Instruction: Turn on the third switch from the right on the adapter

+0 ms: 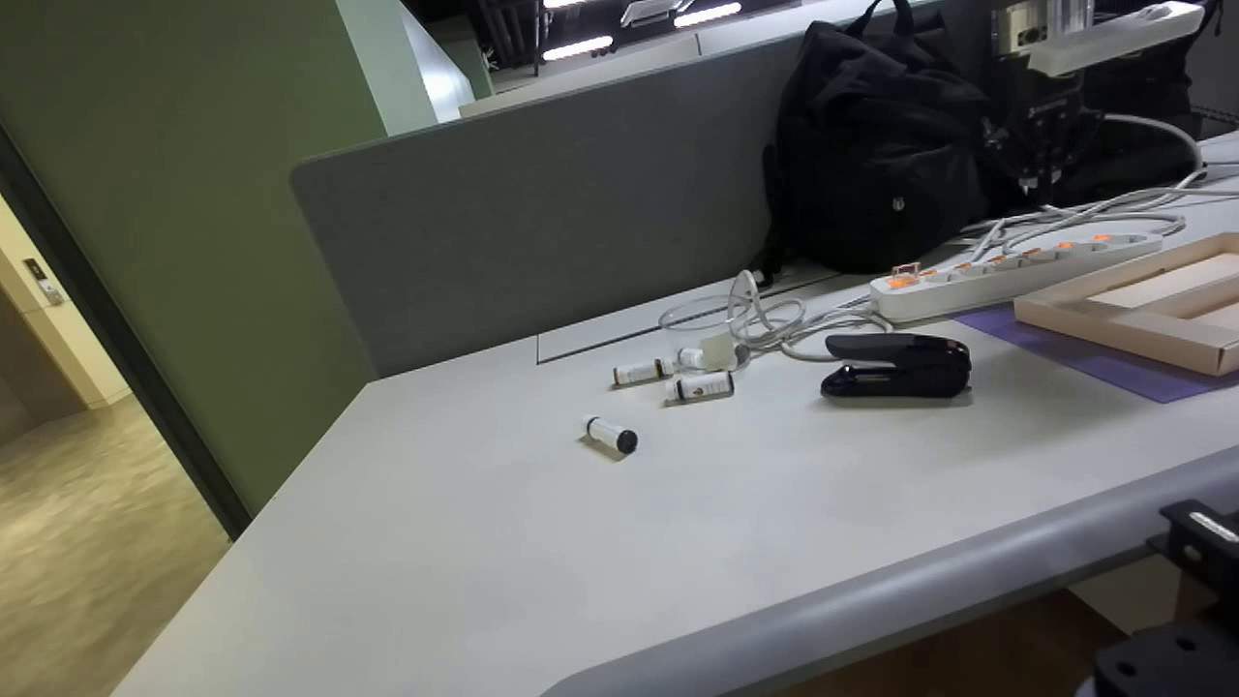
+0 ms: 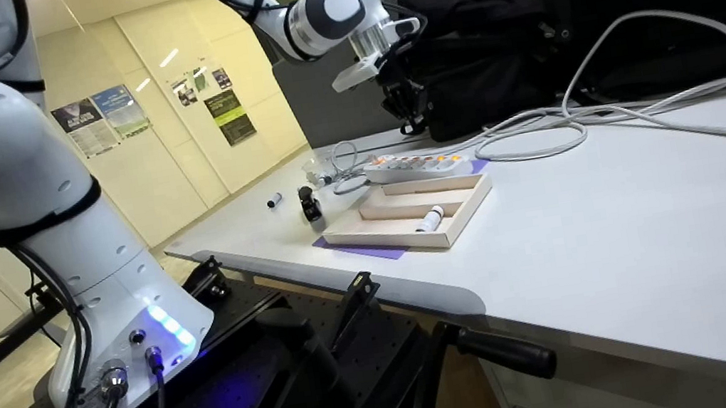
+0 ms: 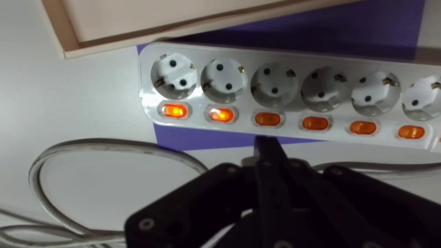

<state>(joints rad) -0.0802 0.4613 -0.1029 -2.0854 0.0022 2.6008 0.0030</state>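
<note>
On the power strip (image 3: pixel 291 110) beside the wooden tray (image 3: pixel 193 27), the unlit switch (image 3: pixel 267 119) next to the lit pair (image 3: pixel 174 111) was judged best pressed squarely downward by the gripper (image 3: pixel 263 146), seemingly clenched on nothing.

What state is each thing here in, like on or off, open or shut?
Black jointed gripper: shut, holding nothing visible.
White plastic power strip: nothing visibly plugged in.
Its two leftmost oval orange switches in the wrist view: lit.
Next four orange switches: unlit.
Pale wooden tray: open, holding a white cylindrical bottle.
Black plastic stapler: apparently unpressed.
Blue-white base light: lit.
Loose black-capped bottle: lying down.
</note>
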